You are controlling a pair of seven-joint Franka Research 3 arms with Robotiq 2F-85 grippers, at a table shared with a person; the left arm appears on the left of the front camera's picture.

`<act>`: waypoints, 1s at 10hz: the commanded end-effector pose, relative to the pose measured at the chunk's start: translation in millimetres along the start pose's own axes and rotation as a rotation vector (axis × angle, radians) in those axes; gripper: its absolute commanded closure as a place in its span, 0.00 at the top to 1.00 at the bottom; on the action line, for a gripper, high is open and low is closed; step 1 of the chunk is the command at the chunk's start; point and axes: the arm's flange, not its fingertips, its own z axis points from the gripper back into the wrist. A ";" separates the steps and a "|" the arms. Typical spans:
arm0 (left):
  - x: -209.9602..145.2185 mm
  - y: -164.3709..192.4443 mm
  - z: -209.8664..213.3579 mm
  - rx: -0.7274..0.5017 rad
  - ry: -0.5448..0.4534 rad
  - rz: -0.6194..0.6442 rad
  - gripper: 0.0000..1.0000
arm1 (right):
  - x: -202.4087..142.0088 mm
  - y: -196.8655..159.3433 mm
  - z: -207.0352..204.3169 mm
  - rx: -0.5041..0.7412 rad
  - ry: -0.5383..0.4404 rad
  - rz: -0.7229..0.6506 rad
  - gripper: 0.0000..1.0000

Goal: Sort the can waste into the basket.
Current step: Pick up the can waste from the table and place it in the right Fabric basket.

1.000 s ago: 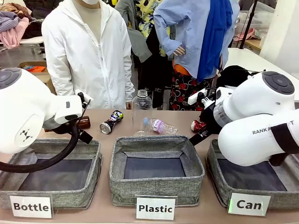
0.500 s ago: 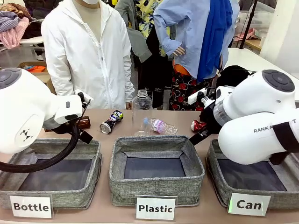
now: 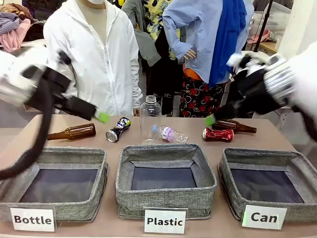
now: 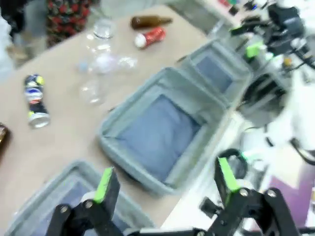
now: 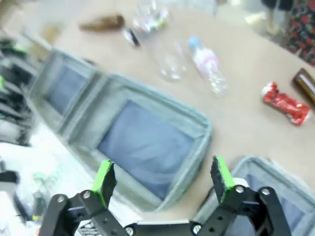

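Observation:
A crushed red can [image 3: 218, 134] lies on the table behind the grey basket [image 3: 233, 171] labelled "Can", beside a brown bottle [image 3: 236, 127]. Further left, a crushed black can [image 3: 118, 129] rests behind the middle bin. My left gripper [image 3: 100, 116] hangs raised over the left of the table, blurred. My right gripper [image 3: 211, 119] hovers above the red can. In the left wrist view the left gripper [image 4: 166, 179] is open and holds nothing, with the red can [image 4: 150, 37] and black can [image 4: 35, 101] far off. The right gripper [image 5: 162, 178] is likewise open, the red can [image 5: 286, 104] at its right.
Grey bins labelled "Bottle" [image 3: 29, 163] and "Plastic" [image 3: 124, 171] stand left of the basket. Another brown bottle [image 3: 74, 132], an upright clear bottle [image 3: 150, 119] and a lying clear bottle [image 3: 172, 134] sit at the back. A person in a white jacket [image 3: 94, 54] stands at the far edge.
Both arms have swung up and away from the table, blurred by the motion. The red can and the right brown bottle are now unobstructed. The objects on the table have not moved.

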 end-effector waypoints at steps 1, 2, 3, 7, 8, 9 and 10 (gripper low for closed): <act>-60.6 32.4 63.3 -0.084 -0.071 0.092 1.00 | -21.9 -57.0 41.8 0.204 -0.048 -0.259 1.00; -89.1 50.6 94.8 -0.133 -0.153 0.167 1.00 | -33.8 -90.7 55.6 0.318 -0.061 -0.464 1.00; -119.2 70.7 117.9 -0.149 -0.238 0.268 1.00 | -52.7 -121.8 63.4 0.375 -0.104 -0.611 1.00; -198.6 126.2 114.6 -0.272 -0.565 0.637 1.00 | -120.6 -189.8 98.0 0.414 -0.356 -0.862 1.00; -202.1 117.7 98.4 -0.273 -0.620 0.672 1.00 | -129.9 -193.7 107.3 0.380 -0.405 -0.892 1.00; -200.1 101.8 82.4 -0.262 -0.653 0.690 1.00 | -103.3 -211.3 108.8 0.436 -0.303 -0.878 1.00; -186.3 90.3 70.3 -0.246 -0.712 0.684 1.00 | -103.3 -211.3 108.8 0.436 -0.303 -0.878 1.00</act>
